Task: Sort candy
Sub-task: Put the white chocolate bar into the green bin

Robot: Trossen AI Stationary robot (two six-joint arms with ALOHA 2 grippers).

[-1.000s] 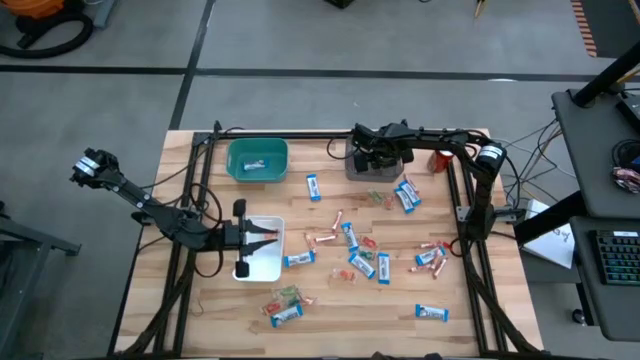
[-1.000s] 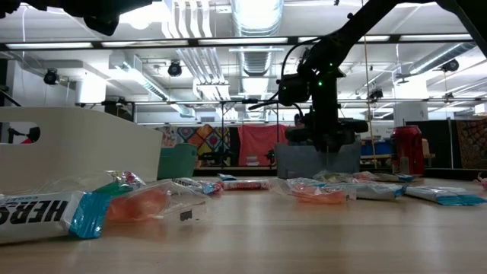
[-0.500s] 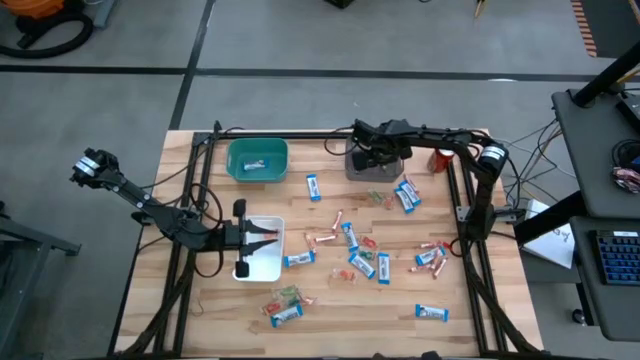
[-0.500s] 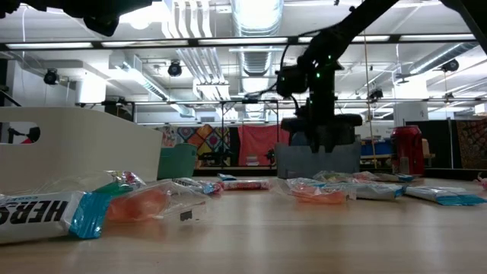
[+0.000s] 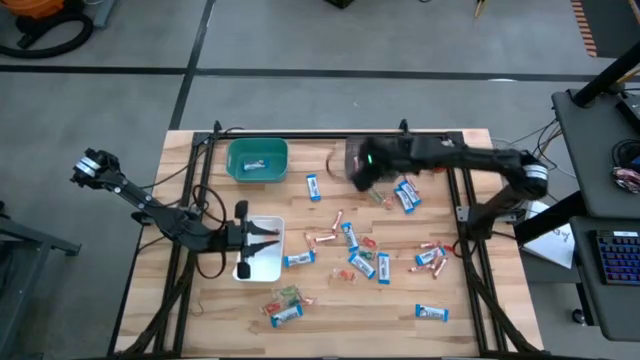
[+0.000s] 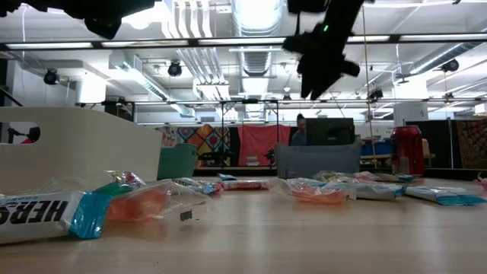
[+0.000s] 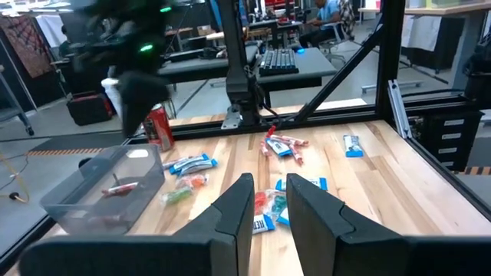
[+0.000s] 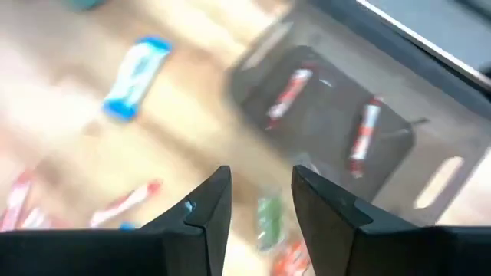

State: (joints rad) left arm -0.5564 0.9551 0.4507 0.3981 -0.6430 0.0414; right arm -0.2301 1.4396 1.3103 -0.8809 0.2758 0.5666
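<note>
Candy (image 5: 352, 246) lies scattered over the middle of the wooden table: blue-and-white mini bars, pink-red sticks, small red and green pieces. Two red sticks (image 8: 290, 89) lie in the grey bin (image 5: 352, 172) at the far edge. A blue bar lies in the teal bin (image 5: 257, 158). My right gripper (image 8: 261, 193) hovers open and empty above the grey bin's near rim, high up in the low view (image 6: 323, 72). My left gripper (image 5: 266, 238) points level over the white tray (image 5: 262, 262), with a narrow empty gap between its fingers (image 7: 268, 205).
A red soda can (image 6: 407, 151) stands at the far right beside the grey bin. Black frame rails (image 5: 470, 240) run along the table's left, right and far sides. A few bars (image 5: 432, 313) lie apart near the front edge.
My right gripper has risen out of the grey bin, fast enough to blur, and has drifted slightly toward the table's near left. Its arm has swung so that its elbow now sits farther right. The left arm has kept still.
</note>
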